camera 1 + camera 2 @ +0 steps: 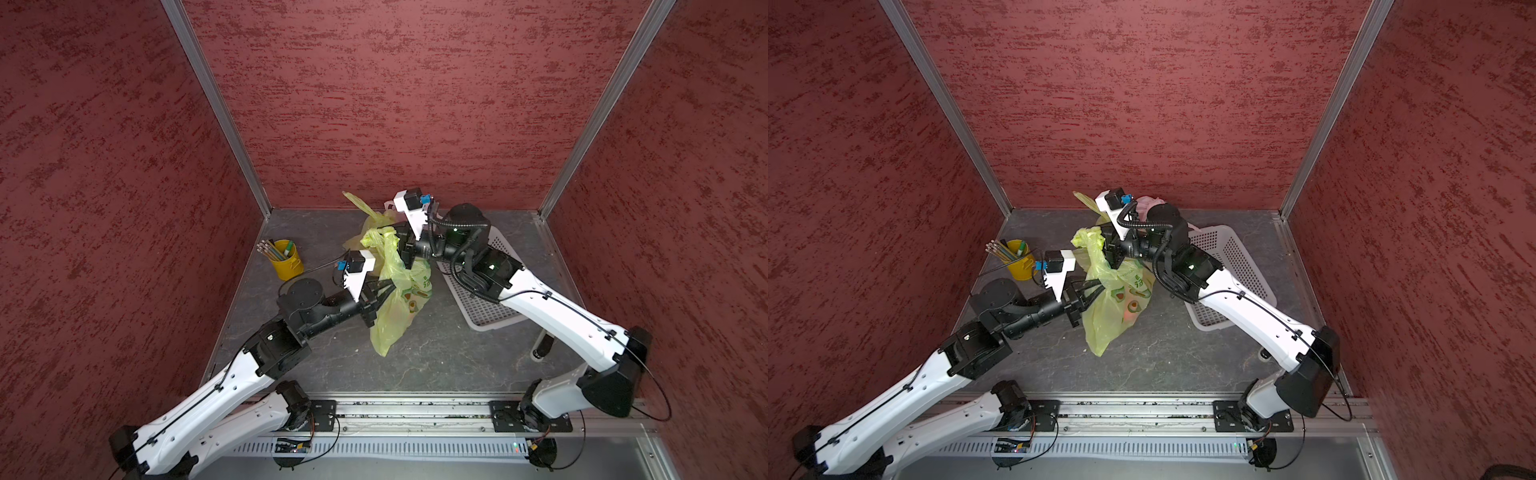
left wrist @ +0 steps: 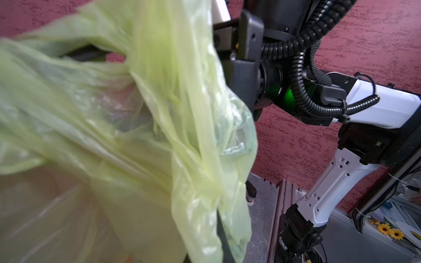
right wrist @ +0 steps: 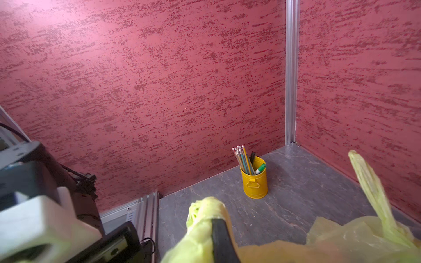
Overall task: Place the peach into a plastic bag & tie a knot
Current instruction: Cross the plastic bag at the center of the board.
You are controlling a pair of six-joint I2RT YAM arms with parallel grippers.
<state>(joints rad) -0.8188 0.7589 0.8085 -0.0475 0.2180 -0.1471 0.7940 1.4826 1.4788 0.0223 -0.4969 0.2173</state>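
We hold the plastic bag (image 1: 397, 320) up over the middle of the table (image 1: 436, 365) between both arms, presumably so its weight draws the neck into a rope fit for knotting. The left end effector (image 1: 384, 292) is clamped tight on the gathered neck. The right end effector (image 1: 394, 241) is clamped on a twisted handle strip higher up, toward the back edge. The peach (image 1: 1130, 316) sits low inside the bag, an orange-red glow through the film (a top view shows it best). The left wrist view is over half blurred plastic, so the fingertips' contact is hidden there, and we cannot tell whether any loop is formed. A loose yellow strip (image 1: 356, 202) stands near the back edge, its root joined to yellow film.
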